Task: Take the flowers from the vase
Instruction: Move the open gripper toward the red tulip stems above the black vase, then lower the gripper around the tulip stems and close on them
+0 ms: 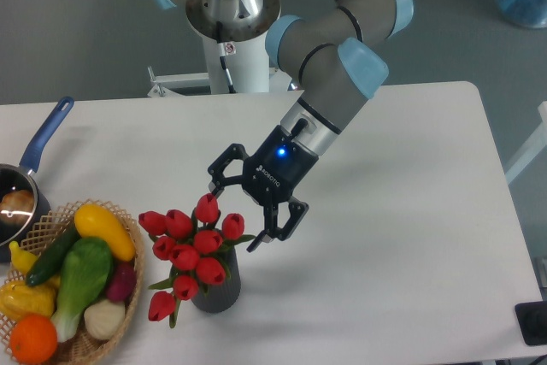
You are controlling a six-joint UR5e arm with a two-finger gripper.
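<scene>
The jaws are spread wide and hold nothing; the two dark fingers of the gripper (pixel 233 218) point down and to the left, one tip just above the topmost red bud, the other at the right edge of the bunch, beside the bud that leans out that way. Whether either tip touches a bud, I cannot tell from here. A small blue light glows on the gripper's black body, and behind it the grey arm (pixel 329 70) with its pale blue joints climbs up and back toward the white pedestal (pixel 232 49) at the far edge of the table (pixel 410 237).

The flowers (pixel 190 248) are in the vase (pixel 216 291), a red cluster of closed tulips with green leaves showing between them; one bud droops low on the left side, down past the rim. The vase is dark, ribbed and upright, near the front of the white table.

Just to its left sits a wicker basket (pixel 75 344) heaped with produce. Behind the basket, at the left edge, is a saucepan (pixel 19 203) with a blue handle
</scene>
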